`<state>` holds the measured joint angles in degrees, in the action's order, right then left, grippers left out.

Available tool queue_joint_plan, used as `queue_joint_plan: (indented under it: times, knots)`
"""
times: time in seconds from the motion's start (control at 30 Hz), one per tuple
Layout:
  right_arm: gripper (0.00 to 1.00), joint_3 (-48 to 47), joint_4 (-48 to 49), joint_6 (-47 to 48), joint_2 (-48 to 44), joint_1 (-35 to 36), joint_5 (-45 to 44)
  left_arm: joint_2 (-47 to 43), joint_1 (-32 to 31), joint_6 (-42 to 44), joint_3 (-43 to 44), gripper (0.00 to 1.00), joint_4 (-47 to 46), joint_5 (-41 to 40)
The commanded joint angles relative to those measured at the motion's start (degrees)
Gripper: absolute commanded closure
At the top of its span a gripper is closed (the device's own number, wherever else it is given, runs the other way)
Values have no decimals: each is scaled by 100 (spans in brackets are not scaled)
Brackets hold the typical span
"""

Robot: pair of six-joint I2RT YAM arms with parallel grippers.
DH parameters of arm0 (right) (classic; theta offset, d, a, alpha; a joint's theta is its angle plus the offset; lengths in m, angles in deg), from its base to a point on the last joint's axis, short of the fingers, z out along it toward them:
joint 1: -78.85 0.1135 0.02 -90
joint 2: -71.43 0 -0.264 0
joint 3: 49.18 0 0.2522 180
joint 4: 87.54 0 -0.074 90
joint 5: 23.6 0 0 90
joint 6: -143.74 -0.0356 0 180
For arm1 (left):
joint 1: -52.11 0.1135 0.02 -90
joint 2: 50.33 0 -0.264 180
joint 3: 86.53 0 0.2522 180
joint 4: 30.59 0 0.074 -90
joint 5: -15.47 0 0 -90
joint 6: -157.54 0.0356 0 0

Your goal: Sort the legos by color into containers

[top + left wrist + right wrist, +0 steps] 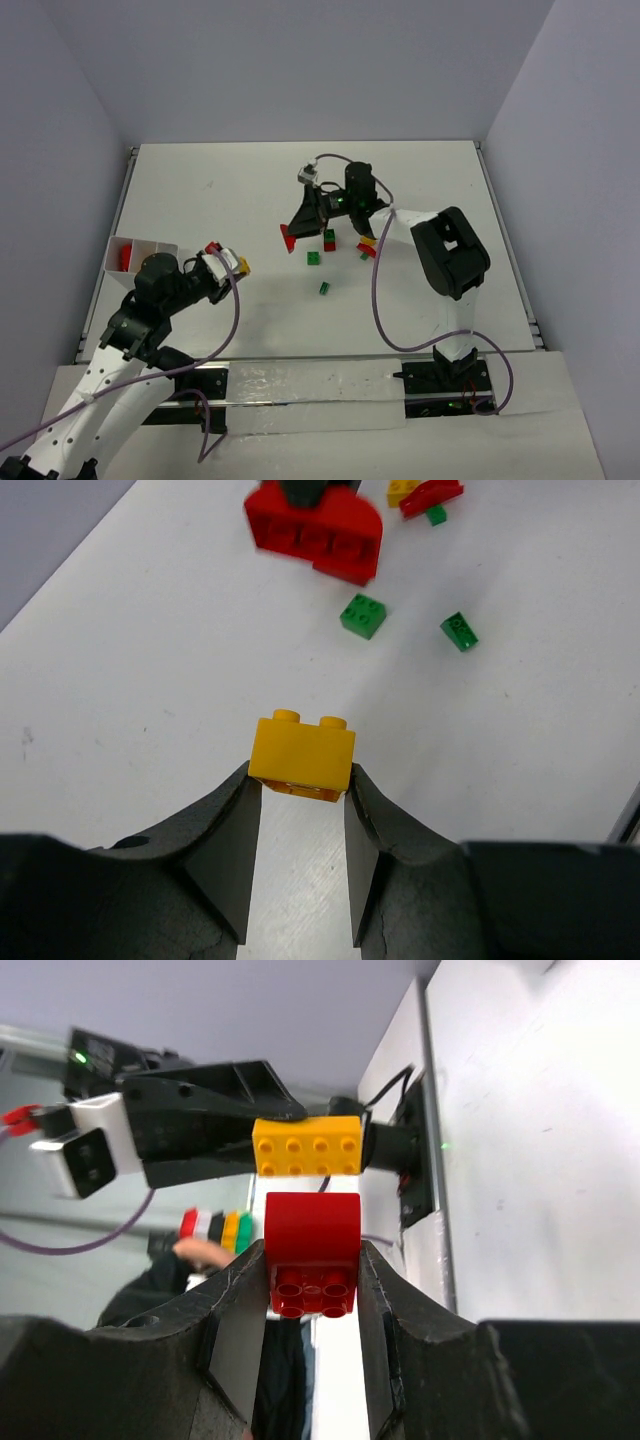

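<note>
Left wrist: left tool (300,784) clamps yellow brick (302,752) over counter (150,680). Right wrist: right tool (312,1262) clamps red brick (312,1235).

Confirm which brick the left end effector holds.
The yellow brick, pinched in the left end effector; the red brick is in the right end effector, the green ones lie loose.

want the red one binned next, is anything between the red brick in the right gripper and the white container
Yes: the left gripper, holding a yellow brick, sits between the red brick and the white container in the top view, and the right wrist view shows it straight ahead of that brick.
</note>
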<state>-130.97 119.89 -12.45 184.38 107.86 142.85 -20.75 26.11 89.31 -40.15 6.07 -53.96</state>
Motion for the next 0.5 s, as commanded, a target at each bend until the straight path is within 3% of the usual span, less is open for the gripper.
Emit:
queue_joint_plan:
  times: [0.0, 0.17, 0.47]
  knots:
    - [100, 0, 320, 18, -423, -290, 99, -31, 130, -380, 358, 100, 549, -862]
    - [100, 35, 259, 123, -432, -379, 81, 1226, 517, -473, 1501, 100, 1347, -1739]
    - [100, -22, -538, 822, -578, -374, 45, 3477, 3374, 79, 3718, 100, 3135, -813]
